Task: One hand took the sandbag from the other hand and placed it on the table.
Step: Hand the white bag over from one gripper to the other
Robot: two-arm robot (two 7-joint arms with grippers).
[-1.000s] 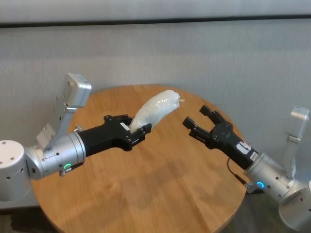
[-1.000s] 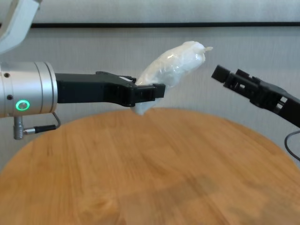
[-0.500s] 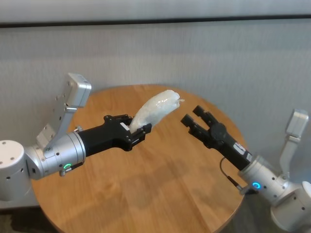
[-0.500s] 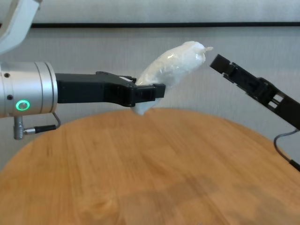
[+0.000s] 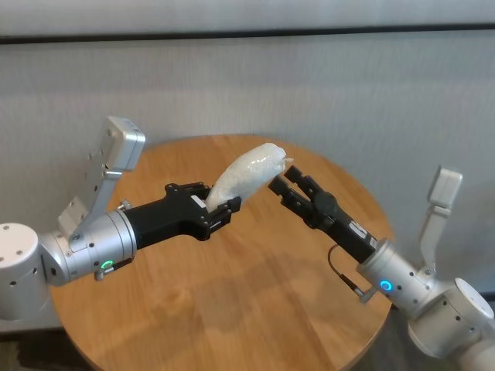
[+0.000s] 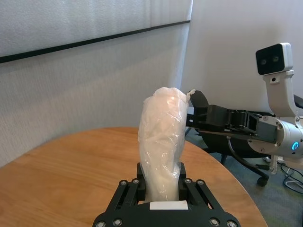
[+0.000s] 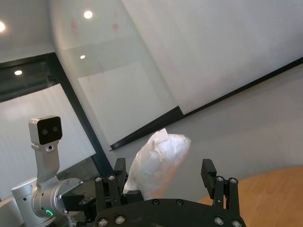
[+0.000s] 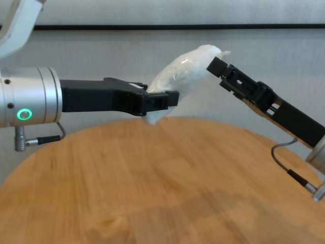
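The white sandbag (image 5: 249, 173) is held tilted up above the round wooden table (image 5: 232, 309). My left gripper (image 5: 217, 205), with the green ring light, is shut on the sandbag's lower end. My right gripper (image 5: 283, 180), with the blue ring light, is open, and its fingertips reach the sandbag's upper tip. In the right wrist view the sandbag (image 7: 158, 161) stands between the two spread fingers (image 7: 209, 171). In the left wrist view the sandbag (image 6: 161, 137) rises from my left gripper (image 6: 161, 185), and the right gripper (image 6: 196, 108) is just behind its top. The chest view shows the sandbag (image 8: 185, 71) well above the table (image 8: 152, 183).
A grey wall runs behind the table. An office chair base (image 6: 246, 161) stands on the floor past the table's right edge. The left arm's upright link (image 5: 108, 166) and the right arm's upright link (image 5: 437, 212) flank the table.
My right gripper has moved left and forward, from a gap beside the sandbag to its upper tip, still open. The left gripper and the sandbag have not moved.
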